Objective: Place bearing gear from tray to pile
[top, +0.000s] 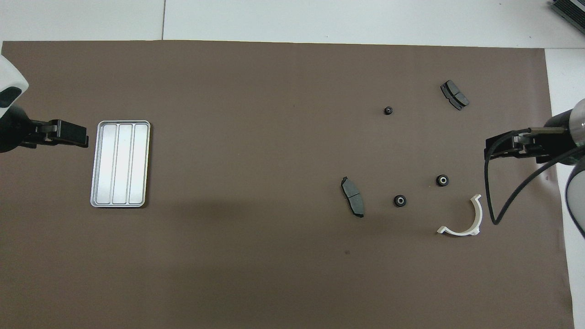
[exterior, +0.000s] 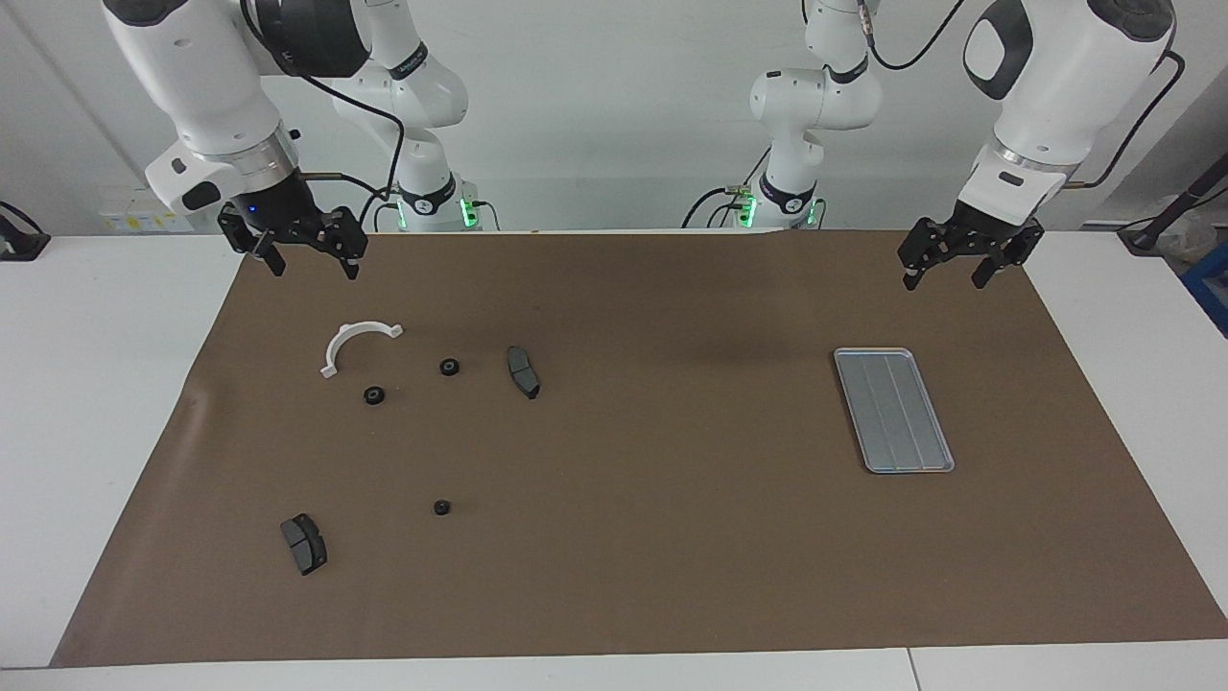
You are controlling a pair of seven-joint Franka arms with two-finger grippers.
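The ridged silver-grey metal tray (exterior: 893, 410) lies bare; three small black ring-shaped bearing gears (exterior: 448, 367) sit among other scattered parts, stiff, light, best pinched across the rim. Both claws, left (exterior: 964, 265) and right (exterior: 308, 253), hang spread wide.

A brown paper mat (exterior: 633, 461) (top: 256, 256) covers most of the white table (exterior: 86, 384) (top: 320, 18). A blue crate (exterior: 1211, 288) sits just off the table at the left arm's end, beside a black stand (exterior: 1166, 216).
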